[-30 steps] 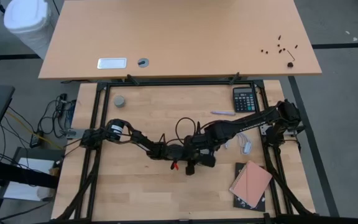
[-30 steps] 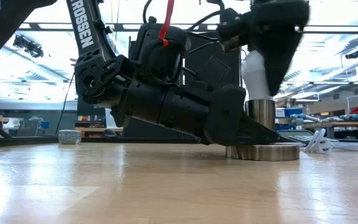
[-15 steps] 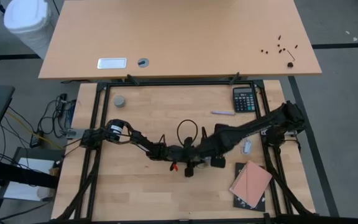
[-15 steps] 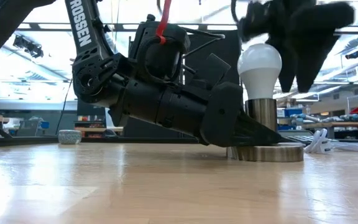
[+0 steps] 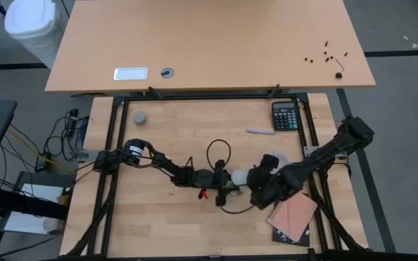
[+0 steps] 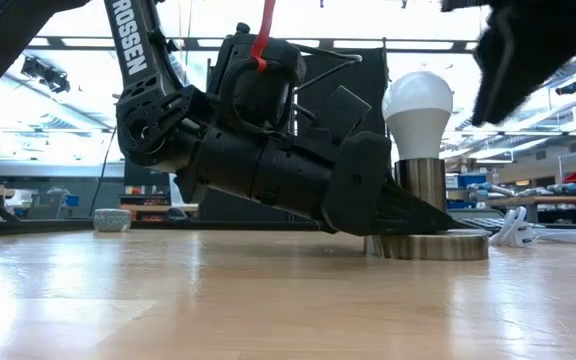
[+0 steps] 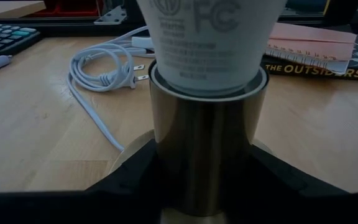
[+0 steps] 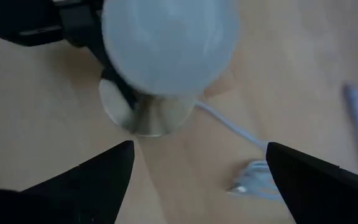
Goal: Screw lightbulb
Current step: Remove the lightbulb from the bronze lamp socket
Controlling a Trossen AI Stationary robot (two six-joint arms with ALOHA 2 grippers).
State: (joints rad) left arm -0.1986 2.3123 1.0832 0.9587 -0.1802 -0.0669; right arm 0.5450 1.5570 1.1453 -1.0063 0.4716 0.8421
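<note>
The white lightbulb (image 5: 236,176) (image 6: 418,104) stands upright with its neck (image 7: 209,43) in a shiny metal socket tube (image 6: 423,183). The tube rises from a round disc base (image 6: 436,245) that rests on the table. My left gripper (image 5: 222,178) (image 6: 393,210) lies low at the table's middle, shut on the tube. My right gripper (image 8: 197,180) (image 5: 257,191) hangs open, above and just to the near right of the bulb, and touches nothing. In the low view it is a dark blur (image 6: 528,50). My left gripper pinches the socket tube's lower part (image 7: 207,168) between its two fingers (image 7: 132,174), one on each side. The fingers come nearly level from the table's left. The tube stands upright on its disc base, which is on the table, and it bears the bulb.
A white cord with a plug (image 7: 104,68) lies to the right of the socket. A pinkish notebook on a dark book (image 5: 293,212) sits at the near right. A calculator (image 5: 285,116) and a pen (image 5: 260,131) lie at the far right. A small grey cap (image 5: 141,117) is at the far left.
My right gripper, whose fingers stood around the bulb from above, has drawn away toward the table's near right edge and turned. The bulb has stayed upright in the socket.
</note>
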